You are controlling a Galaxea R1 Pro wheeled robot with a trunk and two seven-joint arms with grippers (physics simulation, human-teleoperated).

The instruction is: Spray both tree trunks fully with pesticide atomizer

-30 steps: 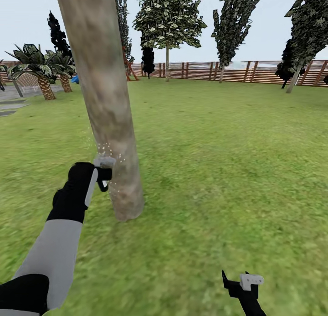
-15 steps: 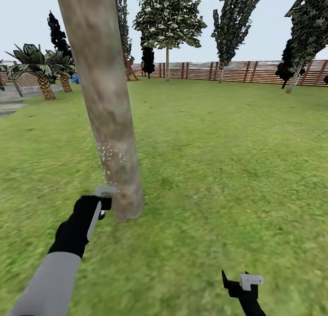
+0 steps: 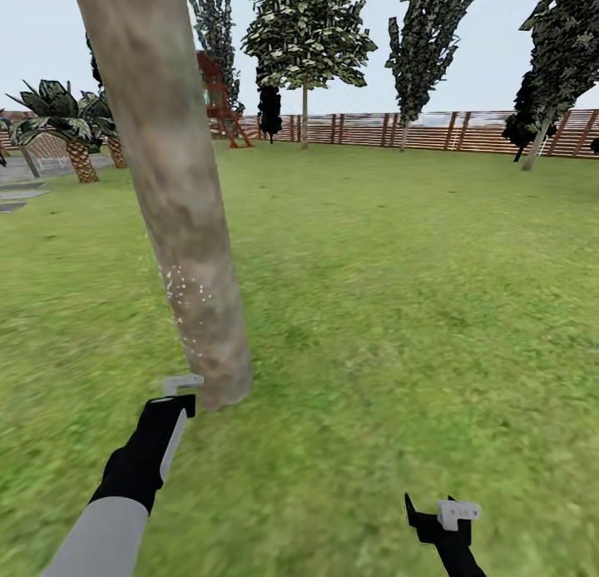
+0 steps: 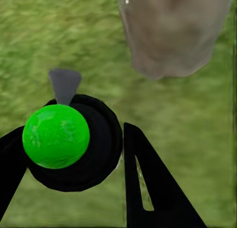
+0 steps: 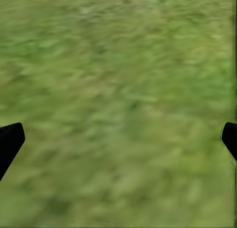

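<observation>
Left claw (image 4: 74, 154) grips the green-topped pesticide atomizer (image 4: 56, 135) beside the speckled tree trunk (image 3: 179, 227) base; right claw (image 5: 118, 139) spread wide over grass (image 5: 123, 90)

tree trunk (image 3: 179, 227): matt, mottled grey-beige bark, pretty smooth
atomizer (image 4: 57, 136): glossy green plastic-looking ball in a matt black collar
lawn (image 3: 399, 294): blurry, soft green grass
fence (image 3: 433, 130): brown wood slats
</observation>
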